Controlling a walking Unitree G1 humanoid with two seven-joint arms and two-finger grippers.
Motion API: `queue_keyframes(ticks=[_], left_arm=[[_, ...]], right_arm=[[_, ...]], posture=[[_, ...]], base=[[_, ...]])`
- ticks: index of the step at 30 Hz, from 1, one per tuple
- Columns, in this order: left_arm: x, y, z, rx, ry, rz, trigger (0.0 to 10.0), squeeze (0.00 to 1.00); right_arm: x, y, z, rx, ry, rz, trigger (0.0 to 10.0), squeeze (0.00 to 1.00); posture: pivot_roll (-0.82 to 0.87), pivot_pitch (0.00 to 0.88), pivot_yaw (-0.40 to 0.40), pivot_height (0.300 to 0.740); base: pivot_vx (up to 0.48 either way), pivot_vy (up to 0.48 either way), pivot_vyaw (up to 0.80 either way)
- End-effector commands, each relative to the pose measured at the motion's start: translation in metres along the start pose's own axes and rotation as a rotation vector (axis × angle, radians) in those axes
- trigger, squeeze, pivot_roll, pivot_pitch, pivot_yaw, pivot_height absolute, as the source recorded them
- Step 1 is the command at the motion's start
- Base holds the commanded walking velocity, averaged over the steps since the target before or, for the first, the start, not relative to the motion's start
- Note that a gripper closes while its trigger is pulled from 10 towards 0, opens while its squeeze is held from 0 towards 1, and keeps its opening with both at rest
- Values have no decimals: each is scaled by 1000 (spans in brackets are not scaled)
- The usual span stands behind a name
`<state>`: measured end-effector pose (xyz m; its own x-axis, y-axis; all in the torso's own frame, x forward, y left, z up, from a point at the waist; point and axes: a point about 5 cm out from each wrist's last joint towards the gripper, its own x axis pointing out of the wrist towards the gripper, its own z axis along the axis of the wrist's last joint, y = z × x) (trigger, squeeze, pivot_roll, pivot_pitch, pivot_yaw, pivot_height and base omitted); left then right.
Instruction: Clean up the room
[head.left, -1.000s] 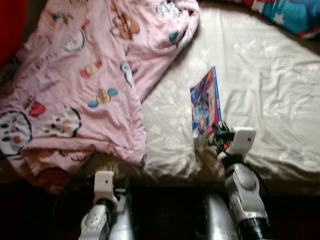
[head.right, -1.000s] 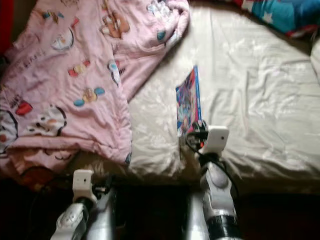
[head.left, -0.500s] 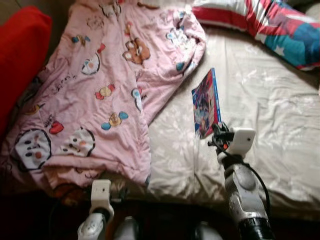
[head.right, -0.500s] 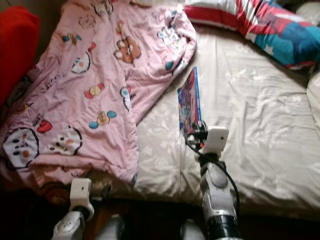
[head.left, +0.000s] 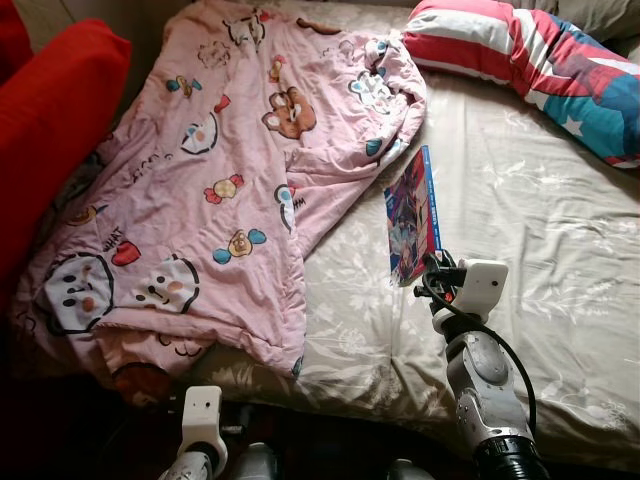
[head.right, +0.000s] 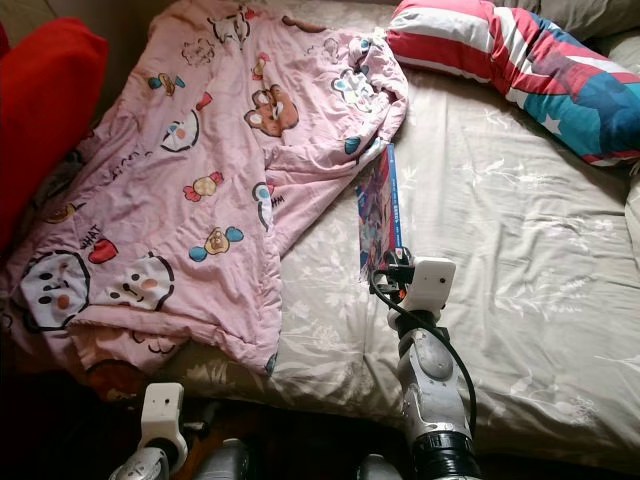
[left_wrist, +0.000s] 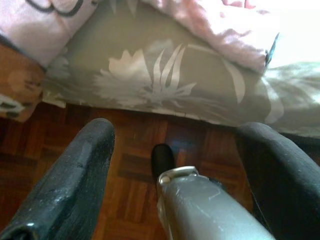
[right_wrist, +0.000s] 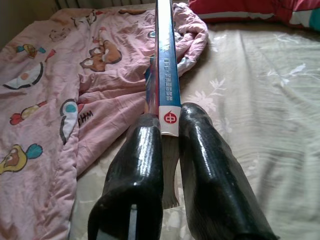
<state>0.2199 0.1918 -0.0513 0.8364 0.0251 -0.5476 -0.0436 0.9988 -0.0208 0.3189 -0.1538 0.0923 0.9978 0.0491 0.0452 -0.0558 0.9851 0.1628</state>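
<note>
A thin book (head.left: 412, 215) with a colourful cover and a blue spine (right_wrist: 164, 60) stands on edge above the cream sheet (head.left: 540, 230) of the bed. My right gripper (right_wrist: 170, 120) is shut on its near end, both black fingers (right_wrist: 142, 150) pressed against the covers. A crumpled pink blanket (head.left: 200, 190) with cartoon prints covers the left half of the bed, its edge close to the book. My left gripper (left_wrist: 177, 127) hangs open and holds nothing, low by the bed's front edge over the wooden floor (left_wrist: 135, 135).
A red, white and blue striped pillow (head.left: 530, 60) lies at the far right of the bed. A red cushion (head.left: 50, 120) stands at the left. The mattress side (left_wrist: 150, 85) with a leaf print ends above the floor.
The whole picture has shifted down and sharpened, so the camera moved and more of the bed's far end shows. The right gripper keeps its hold on the book.
</note>
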Motion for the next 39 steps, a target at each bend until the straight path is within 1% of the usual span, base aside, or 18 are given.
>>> queue_keyframes(ticks=[1,4,7,10,12,24,26,30,39], left_arm=[[-5,5,-15,-8,72,22,10000,0],[-6,6,-17,-7,86,23,10000,0],[-8,8,-23,-1,117,29,10000,0],[-11,7,-27,9,128,25,10000,0],[-12,7,-29,14,132,23,10000,0],[-13,6,-32,16,146,22,10000,0],[-13,6,-32,19,150,20,10000,0],[-13,7,-33,23,155,20,10000,0],[-15,9,-36,25,166,25,10000,0]], right_arm=[[-2,-2,-2,8,-5,-12,10000,0],[-2,-2,-2,8,-3,-16,10000,0],[-2,1,-5,16,9,-18,10000,0],[-2,4,-6,20,17,-10,10000,0],[-2,4,-5,21,4,-10,10000,0],[-1,6,-5,24,5,-6,10000,0],[0,7,-7,37,23,-4,10000,0],[0,8,-7,31,17,-6,10000,0],[0,8,-7,27,12,-5,10000,0]], posture=[[-8,218,4,740],[-7,215,5,740],[-8,210,7,740],[-7,205,6,740],[-7,204,6,740],[-6,185,8,740],[-6,181,9,740],[-5,179,9,740],[-5,183,10,740]], base=[[0,0,0],[0,0,0],[0,0,0],[0,0,-773],[0,0,0],[0,-413,0],[0,-420,-750],[0,-420,-722],[0,-422,0]])
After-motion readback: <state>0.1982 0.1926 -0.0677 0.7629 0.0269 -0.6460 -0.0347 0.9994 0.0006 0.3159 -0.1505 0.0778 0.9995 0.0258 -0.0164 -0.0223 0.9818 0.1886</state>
